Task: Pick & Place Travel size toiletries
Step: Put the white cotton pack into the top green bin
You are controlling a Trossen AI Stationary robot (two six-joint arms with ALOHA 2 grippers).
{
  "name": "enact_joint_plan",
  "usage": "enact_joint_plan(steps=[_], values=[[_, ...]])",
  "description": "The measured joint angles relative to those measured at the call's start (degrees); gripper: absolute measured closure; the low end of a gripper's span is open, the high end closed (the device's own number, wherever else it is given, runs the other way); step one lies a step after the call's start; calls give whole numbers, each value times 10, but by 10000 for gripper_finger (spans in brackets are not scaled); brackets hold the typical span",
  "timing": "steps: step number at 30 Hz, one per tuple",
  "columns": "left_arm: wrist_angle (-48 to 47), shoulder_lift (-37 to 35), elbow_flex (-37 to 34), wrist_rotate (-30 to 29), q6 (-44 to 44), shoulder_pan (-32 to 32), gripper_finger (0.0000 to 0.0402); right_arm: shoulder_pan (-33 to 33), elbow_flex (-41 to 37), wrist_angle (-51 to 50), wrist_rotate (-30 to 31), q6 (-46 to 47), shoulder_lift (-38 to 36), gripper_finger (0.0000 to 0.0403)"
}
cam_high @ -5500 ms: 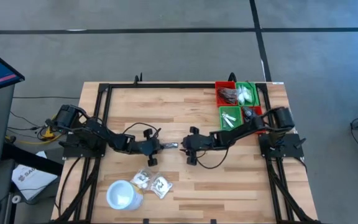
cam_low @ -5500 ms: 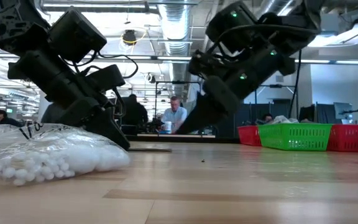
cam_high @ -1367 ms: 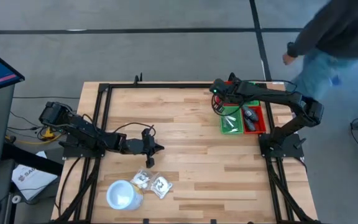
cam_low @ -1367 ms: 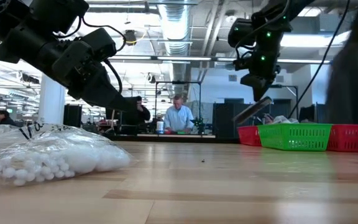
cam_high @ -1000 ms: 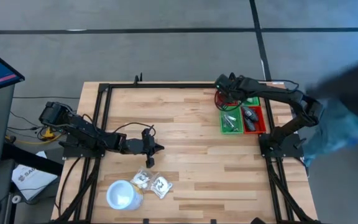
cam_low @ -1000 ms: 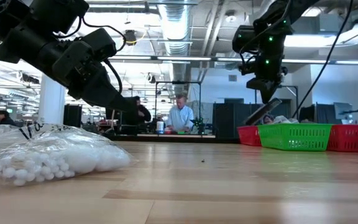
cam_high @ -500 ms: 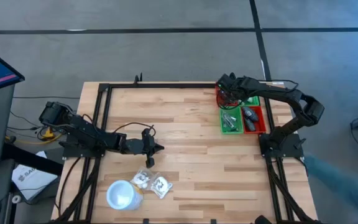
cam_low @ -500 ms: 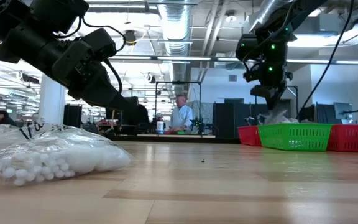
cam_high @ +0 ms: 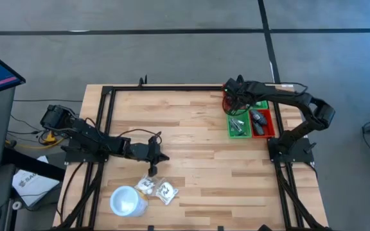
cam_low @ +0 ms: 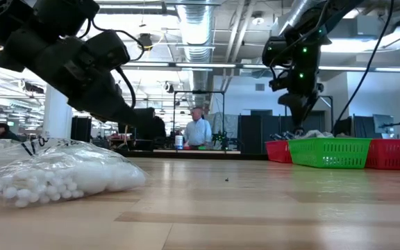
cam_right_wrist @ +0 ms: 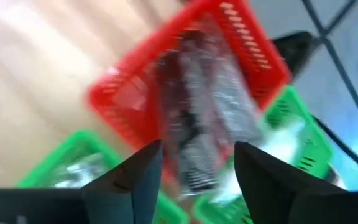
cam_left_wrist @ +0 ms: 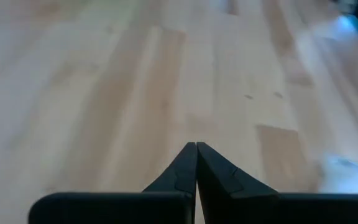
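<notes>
Two clear sachets with white contents (cam_high: 148, 185) (cam_high: 167, 192) lie flat on the wooden table near its front edge; one fills the left of the low view (cam_low: 54, 173). My left gripper (cam_high: 164, 158) (cam_left_wrist: 196, 147) hovers shut just beyond them, holding nothing. My right gripper (cam_high: 234, 104) (cam_right_wrist: 197, 155) stands open above the red basket (cam_high: 226, 96) at the far right. Dark toiletries in clear wrap (cam_right_wrist: 197, 130) lie in that basket, below the fingers and apart from them.
A white round cup (cam_high: 124, 200) stands at the front left beside the sachets. Next to the red basket are a green basket (cam_high: 238, 126) with pale items and a red basket (cam_high: 263, 123) with dark items. A black frame (cam_high: 172, 88) borders the table.
My right gripper, which held a dark oblong item tilted over the far red basket, has opened, and the item has dropped into the basket. My left gripper has stayed shut and swung a little toward the near edge and the sachets.
</notes>
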Motion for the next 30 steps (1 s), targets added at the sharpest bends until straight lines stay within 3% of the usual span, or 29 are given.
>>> enact_joint_plan(steps=[5, 11, 20, 30], values=[[-15, 0, 0, 75, -26, -1, 380, 35, 0, 0, -19, -5, 0, 198], [-21, 0, 0, 145, -46, -3, 322, 72, 0, 3, -19, -1, 0, 192], [-47, 0, 0, 186, -116, -12, 245, 115, 0, 32, -20, 5, 0, 204], [-47, 16, 0, 232, -176, -12, 232, 130, 0, 41, -19, 5, 0, 214]])
